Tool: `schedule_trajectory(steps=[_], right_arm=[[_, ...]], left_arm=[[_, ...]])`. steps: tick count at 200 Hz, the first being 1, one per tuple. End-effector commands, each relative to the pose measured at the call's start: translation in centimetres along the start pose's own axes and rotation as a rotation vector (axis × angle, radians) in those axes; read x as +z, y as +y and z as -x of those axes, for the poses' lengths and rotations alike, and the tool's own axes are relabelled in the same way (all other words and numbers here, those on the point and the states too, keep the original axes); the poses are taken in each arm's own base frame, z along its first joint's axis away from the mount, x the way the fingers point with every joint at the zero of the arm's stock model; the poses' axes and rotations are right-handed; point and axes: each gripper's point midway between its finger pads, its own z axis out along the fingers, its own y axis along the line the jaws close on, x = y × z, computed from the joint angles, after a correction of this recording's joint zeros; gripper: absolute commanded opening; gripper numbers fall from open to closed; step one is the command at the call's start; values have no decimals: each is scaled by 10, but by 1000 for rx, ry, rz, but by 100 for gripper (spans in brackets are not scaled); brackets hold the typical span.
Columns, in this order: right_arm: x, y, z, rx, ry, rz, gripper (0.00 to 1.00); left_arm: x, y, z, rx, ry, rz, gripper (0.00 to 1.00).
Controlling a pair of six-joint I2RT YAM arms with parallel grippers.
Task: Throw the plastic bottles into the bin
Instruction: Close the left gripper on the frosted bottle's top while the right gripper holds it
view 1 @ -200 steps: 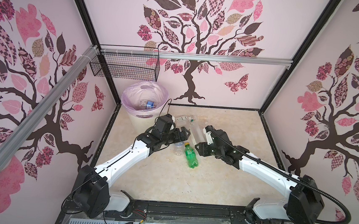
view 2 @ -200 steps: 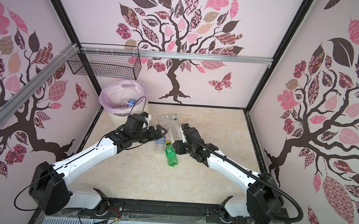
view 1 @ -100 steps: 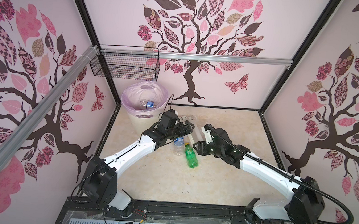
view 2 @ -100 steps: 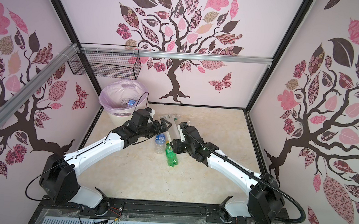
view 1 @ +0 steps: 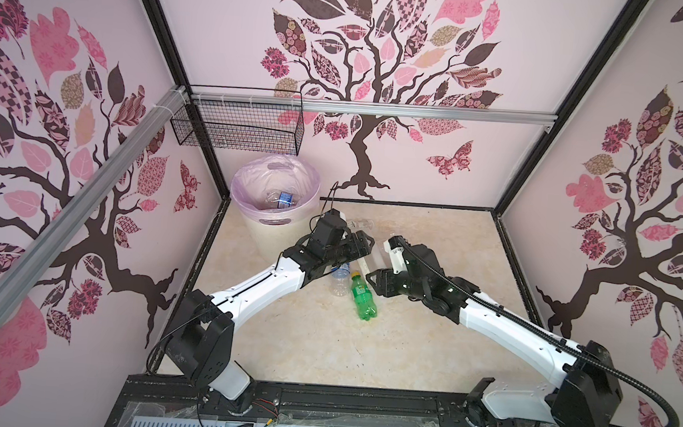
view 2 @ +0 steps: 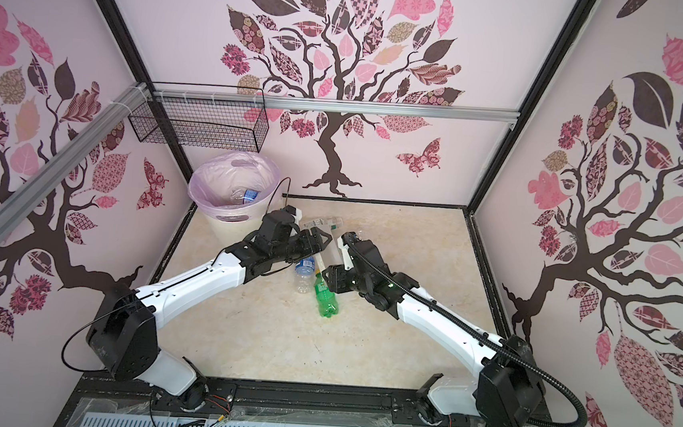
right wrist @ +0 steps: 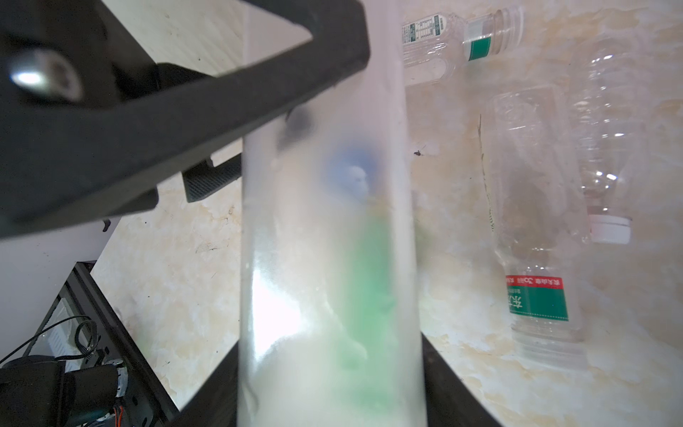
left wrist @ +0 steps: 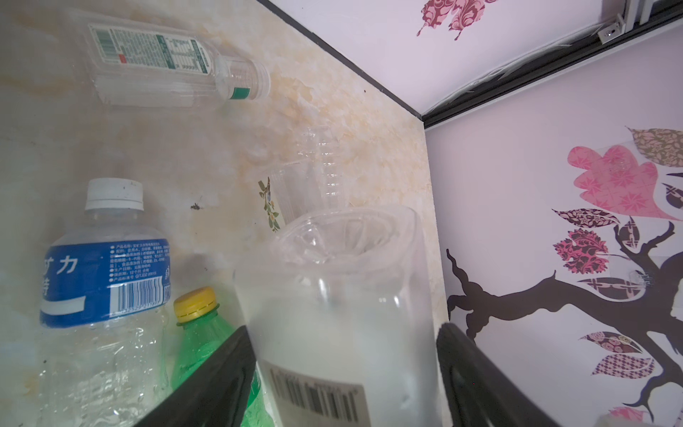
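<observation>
We hold the light, crushable frosted-white plastic bottle (right wrist: 325, 222) mid-body in the right gripper (right wrist: 329, 377); left gripper (left wrist: 343, 332) straddles it, clamp unconfirmed.

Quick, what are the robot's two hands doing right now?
Left gripper: jaws around the milky bottle, cannot tell if it grips yet.
Right gripper: closed, holding the same milky bottle.

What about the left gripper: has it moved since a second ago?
Yes. The left gripper went forward, away from the green bottle, toward the back wall.
</observation>
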Motion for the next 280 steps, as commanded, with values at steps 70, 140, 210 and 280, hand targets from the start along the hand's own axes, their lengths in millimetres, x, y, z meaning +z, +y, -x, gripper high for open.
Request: schedule_trajectory(steps=[70, 140, 210, 280], right_arm=[[-32, 21, 26, -3, -96, 63, 61], [-45, 23, 25, 3, -115, 79, 79], [-65, 17, 28, -26, -162, 42, 91], [-74, 15, 36, -40, -196, 22, 100]], left_arm=[[1, -20, 6, 15, -56, -32, 57], [-17, -14, 11, 21, -94, 5, 54], [-37, -16, 27, 66, -143, 55, 54], [-69, -29, 58, 111, -206, 51, 53]])
